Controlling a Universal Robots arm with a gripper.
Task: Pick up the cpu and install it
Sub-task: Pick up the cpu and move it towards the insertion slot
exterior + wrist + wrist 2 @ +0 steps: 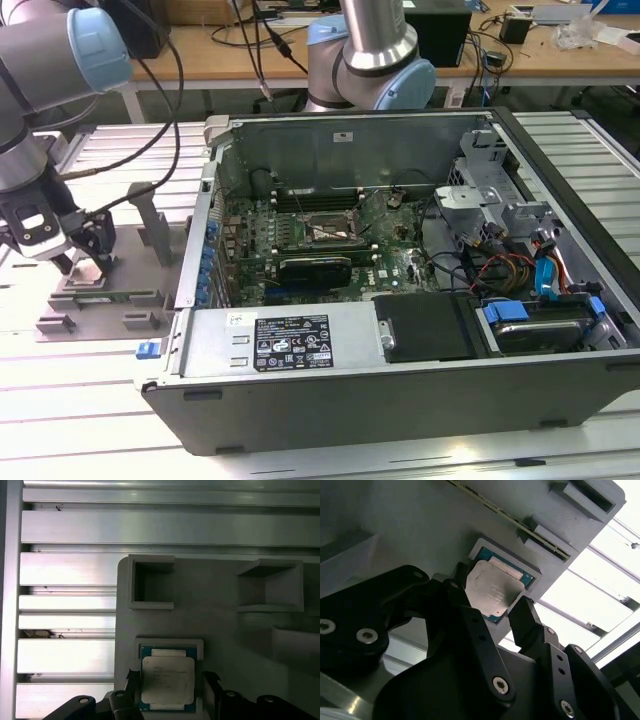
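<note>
While my hand (170, 676) straddles one cpu (167, 681) in one grey tray (230, 635) | two fingers (210, 685) parted, gripping nothing | one computer case (400, 370) beside.

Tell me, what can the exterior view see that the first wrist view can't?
Exterior view: the open computer case with its dark socket, and the robot arm. First wrist view: the cpu up close, lying in its recess, plus two square pockets. Both: the grey tray and the claw, open above it.
</note>
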